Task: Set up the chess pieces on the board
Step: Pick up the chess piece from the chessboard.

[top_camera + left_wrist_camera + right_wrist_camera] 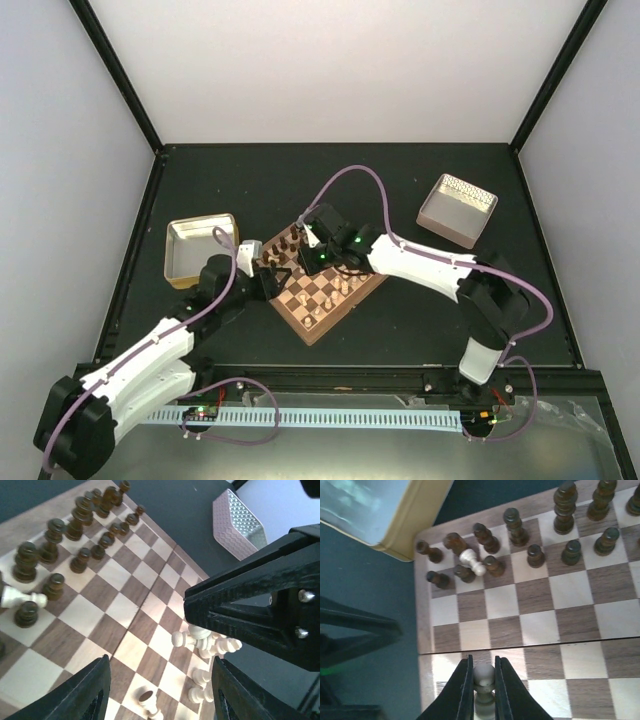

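Gripping pale pawn (483, 676) in right gripper (483, 666), just inside rim of board (423, 630), bare squares (540, 625) ahead; holding left gripper (160, 680) half-wide, empty.

The dark bench (400, 190) is carrying three things directly on its surface. A wooden chessboard (316, 338) is lying around the middle, a little toward the near edge, turned so that its corners are pointing at the bench's edges. A shallow yellowish tray (170, 255) is sitting toward the left edge, near the chessboard's left corner. A pinkish bin (445, 225) is resting toward the far right corner, well apart from the chessboard.
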Controlling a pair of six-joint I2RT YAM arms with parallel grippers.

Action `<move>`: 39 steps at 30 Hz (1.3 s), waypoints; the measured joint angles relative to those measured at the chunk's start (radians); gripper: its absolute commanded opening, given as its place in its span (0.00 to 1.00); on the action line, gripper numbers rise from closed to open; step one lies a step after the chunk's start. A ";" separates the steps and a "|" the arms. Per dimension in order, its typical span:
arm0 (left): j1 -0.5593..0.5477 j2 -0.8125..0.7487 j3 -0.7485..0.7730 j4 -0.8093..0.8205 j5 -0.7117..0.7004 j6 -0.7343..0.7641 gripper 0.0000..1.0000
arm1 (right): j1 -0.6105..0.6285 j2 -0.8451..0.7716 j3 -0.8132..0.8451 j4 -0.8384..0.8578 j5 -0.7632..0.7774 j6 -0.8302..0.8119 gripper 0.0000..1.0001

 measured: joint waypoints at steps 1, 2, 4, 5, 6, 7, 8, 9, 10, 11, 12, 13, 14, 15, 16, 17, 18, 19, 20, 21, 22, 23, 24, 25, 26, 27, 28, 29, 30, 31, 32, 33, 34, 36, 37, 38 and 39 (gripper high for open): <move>0.000 0.009 -0.010 0.031 0.022 -0.006 0.59 | -0.002 -0.013 -0.013 0.014 -0.016 0.010 0.07; 0.000 0.012 -0.016 0.049 0.035 -0.014 0.60 | -0.006 -0.027 -0.027 0.032 -0.035 0.023 0.08; 0.000 0.016 -0.037 0.097 0.068 -0.050 0.63 | -0.018 -0.058 -0.056 0.066 -0.074 0.043 0.08; 0.000 0.013 -0.042 0.111 0.076 -0.074 0.64 | -0.026 -0.076 -0.072 0.085 -0.094 0.052 0.08; 0.000 0.010 -0.049 0.130 0.086 -0.109 0.65 | -0.034 -0.096 -0.089 0.102 -0.111 0.060 0.07; 0.001 0.002 -0.058 0.154 0.095 -0.148 0.65 | -0.042 -0.118 -0.106 0.122 -0.130 0.071 0.07; 0.002 -0.016 -0.071 0.183 0.102 -0.198 0.66 | -0.048 -0.142 -0.122 0.140 -0.148 0.079 0.07; 0.002 -0.036 -0.084 0.210 0.105 -0.247 0.66 | -0.053 -0.159 -0.134 0.154 -0.159 0.085 0.08; 0.002 -0.055 -0.097 0.236 0.105 -0.294 0.67 | -0.056 -0.180 -0.145 0.172 -0.173 0.093 0.07; 0.002 -0.077 -0.109 0.264 0.102 -0.349 0.68 | -0.058 -0.196 -0.154 0.188 -0.184 0.100 0.07; 0.002 -0.097 -0.118 0.282 0.096 -0.394 0.68 | -0.058 -0.211 -0.161 0.203 -0.195 0.107 0.08; 0.004 -0.115 -0.126 0.301 0.090 -0.443 0.68 | -0.058 -0.225 -0.168 0.219 -0.203 0.113 0.07; 0.007 -0.129 -0.131 0.316 0.084 -0.486 0.68 | -0.058 -0.239 -0.176 0.235 -0.212 0.120 0.08; 0.009 -0.146 -0.139 0.336 0.077 -0.537 0.68 | -0.058 -0.252 -0.185 0.252 -0.219 0.126 0.08; 0.011 -0.155 -0.144 0.349 0.072 -0.577 0.68 | -0.058 -0.265 -0.193 0.268 -0.226 0.131 0.08; 0.013 -0.163 -0.151 0.370 0.071 -0.625 0.68 | -0.058 -0.277 -0.201 0.284 -0.233 0.136 0.08; 0.014 -0.164 -0.158 0.386 0.070 -0.661 0.68 | -0.058 -0.288 -0.207 0.296 -0.240 0.141 0.08; 0.015 -0.164 -0.163 0.404 0.070 -0.698 0.68 | -0.058 -0.296 -0.212 0.309 -0.247 0.146 0.08; 0.016 -0.163 -0.166 0.424 0.072 -0.736 0.69 | -0.058 -0.303 -0.215 0.322 -0.256 0.150 0.08; 0.016 -0.158 -0.168 0.438 0.073 -0.764 0.69 | -0.058 -0.308 -0.218 0.334 -0.264 0.153 0.08; 0.019 -0.151 -0.170 0.459 0.078 -0.798 0.69 | -0.058 -0.312 -0.220 0.349 -0.276 0.157 0.08; 0.021 -0.143 -0.171 0.481 0.083 -0.826 0.69 | -0.058 -0.314 -0.222 0.359 -0.283 0.159 0.08; 0.022 -0.132 -0.172 0.507 0.091 -0.857 0.68 | -0.058 -0.317 -0.227 0.375 -0.296 0.161 0.08; 0.022 -0.120 -0.172 0.533 0.097 -0.886 0.68 | -0.058 -0.321 -0.232 0.388 -0.306 0.163 0.08; 0.022 -0.102 -0.172 0.565 0.107 -0.919 0.67 | -0.058 -0.325 -0.239 0.400 -0.319 0.166 0.08; 0.022 -0.088 -0.172 0.591 0.115 -0.944 0.65 | -0.058 -0.327 -0.243 0.410 -0.329 0.167 0.08; 0.023 -0.072 -0.173 0.616 0.122 -0.969 0.64 | -0.058 -0.328 -0.246 0.419 -0.338 0.171 0.08; 0.024 -0.058 -0.173 0.637 0.130 -0.991 0.62 | -0.058 -0.330 -0.250 0.426 -0.348 0.173 0.08; 0.026 -0.041 -0.173 0.663 0.140 -1.017 0.61 | -0.058 -0.330 -0.252 0.433 -0.355 0.175 0.08; 0.026 -0.027 -0.173 0.684 0.147 -1.039 0.59 | -0.058 -0.332 -0.255 0.441 -0.363 0.178 0.08; 0.026 -0.016 -0.173 0.701 0.155 -1.059 0.56 | -0.058 -0.334 -0.259 0.449 -0.370 0.180 0.08; 0.026 -0.009 -0.173 0.715 0.162 -1.074 0.54 | -0.058 -0.336 -0.263 0.455 -0.372 0.182 0.08; 0.026 -0.003 -0.173 0.727 0.169 -1.091 0.52 | -0.058 -0.340 -0.267 0.460 -0.375 0.183 0.08; 0.026 0.002 -0.173 0.745 0.182 -1.114 0.48 | -0.058 -0.341 -0.269 0.468 -0.378 0.185 0.07; 0.026 0.002 -0.173 0.750 0.187 -1.125 0.47 | -0.058 -0.341 -0.269 0.472 -0.378 0.185 0.07; 0.026 0.002 -0.173 0.754 0.191 -1.137 0.45 | -0.058 -0.341 -0.269 0.474 -0.378 0.186 0.07; 0.026 0.002 -0.173 0.759 0.198 -1.151 0.44 | -0.058 -0.341 -0.269 0.476 -0.378 0.186 0.08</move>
